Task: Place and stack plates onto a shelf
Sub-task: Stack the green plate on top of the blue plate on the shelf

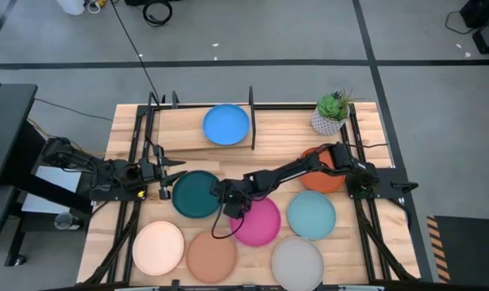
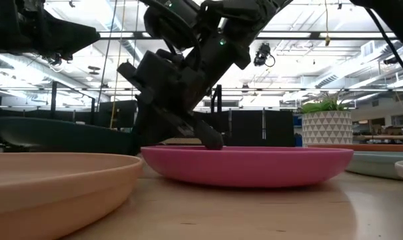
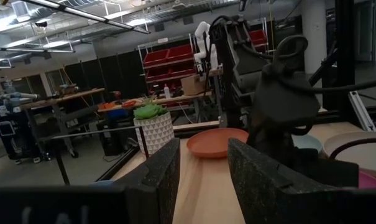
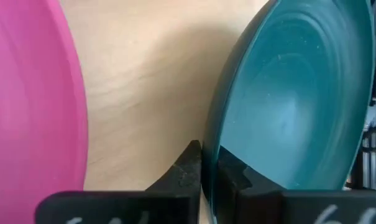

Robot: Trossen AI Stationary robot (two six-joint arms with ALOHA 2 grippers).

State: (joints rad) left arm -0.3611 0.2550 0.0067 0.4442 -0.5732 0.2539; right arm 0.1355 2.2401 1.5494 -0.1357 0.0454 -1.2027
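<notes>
Table: a big wooden table (image 1: 123, 137) with two dark arms over it.
Shelf: the shelf (image 1: 187, 129) stands at the far side of the table. The blue plate (image 1: 226, 124) lies on it, near the middle bar.
Plates on the table: the dark teal plate (image 1: 194, 194) is just beside the pink plate (image 1: 259, 222). The light teal plate (image 1: 311, 215) is on the other side of the pink one. The orange plate (image 1: 325, 178) is partly under the right arm. The cream plate (image 1: 158, 247), the tan plate (image 1: 211, 257) and the grey plate (image 1: 297, 263) sit in a row at the near edge.
Plant: a small green plant in a white pot (image 1: 330, 115) stands at the far right corner.
Right gripper: the right gripper (image 4: 203, 171) is low between the pink and dark teal plates. Its two fingers pinch the rim of the dark teal plate, one finger on each side.
Left gripper: the left gripper (image 1: 173, 171) waits at the left side, near the dark teal plate. Its fingers (image 3: 160, 174) are apart and hold nothing.
</notes>
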